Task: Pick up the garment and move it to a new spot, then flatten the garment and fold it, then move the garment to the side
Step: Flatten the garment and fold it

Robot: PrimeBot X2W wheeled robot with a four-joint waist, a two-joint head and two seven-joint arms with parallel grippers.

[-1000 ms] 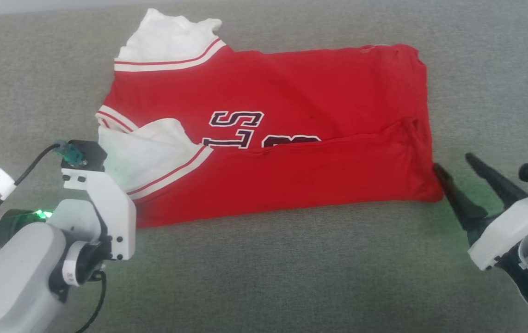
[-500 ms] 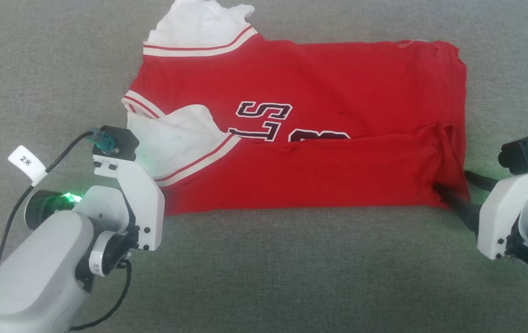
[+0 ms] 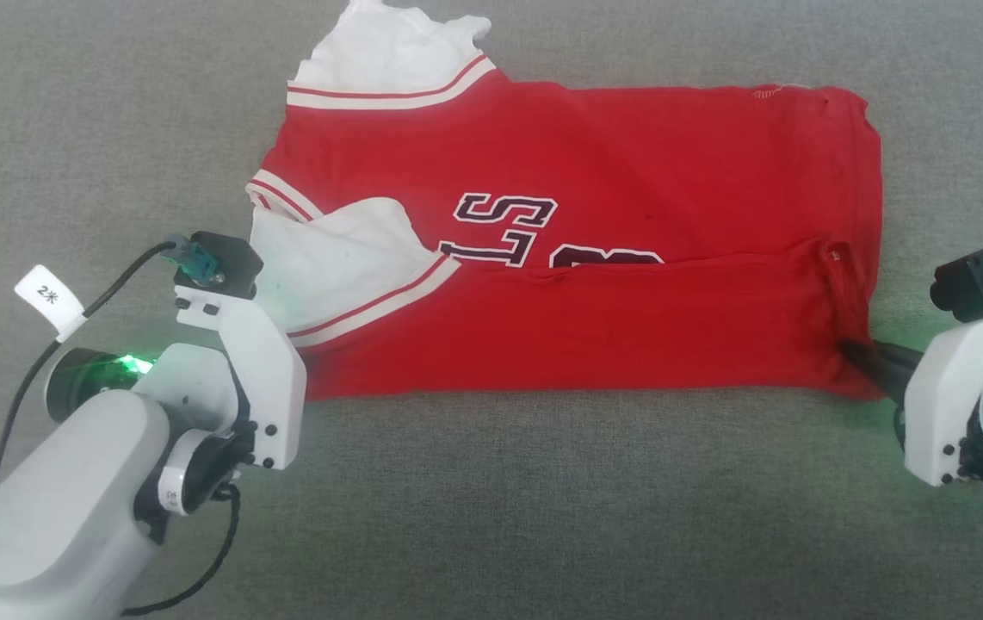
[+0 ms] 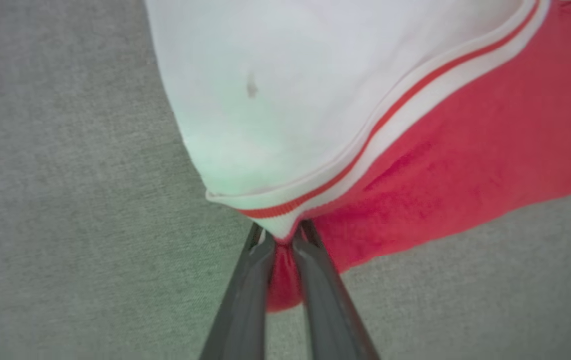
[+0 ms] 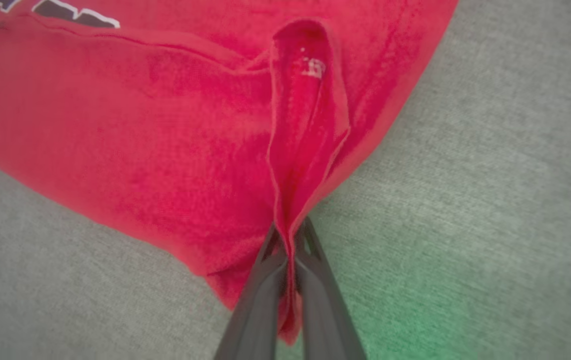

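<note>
The red garment (image 3: 595, 207) lies flat on the grey fabric surface, white sleeves at its left end and a dark logo in the middle. Its near long edge is folded up over the logo's lower part. In the left wrist view my left gripper (image 4: 283, 240) is shut on the garment's near left corner, where the striped trim (image 4: 365, 150) meets red cloth. My right gripper (image 5: 290, 245) is shut on a pinched ridge of red cloth (image 5: 305, 125) at the near right corner. In the head view the right gripper (image 3: 870, 362) touches that corner, while the left wrist housing (image 3: 238, 379) hides the left fingers.
The grey fabric surface (image 3: 543, 517) stretches all around the garment, with open room in front of it and on both sides. A black cable with a white tag (image 3: 48, 297) loops off my left wrist.
My right gripper, open beside the near right corner a second ago, has moved onto it and shut on the cloth. The head camera has shifted; the left gripper keeps its hold.
</note>
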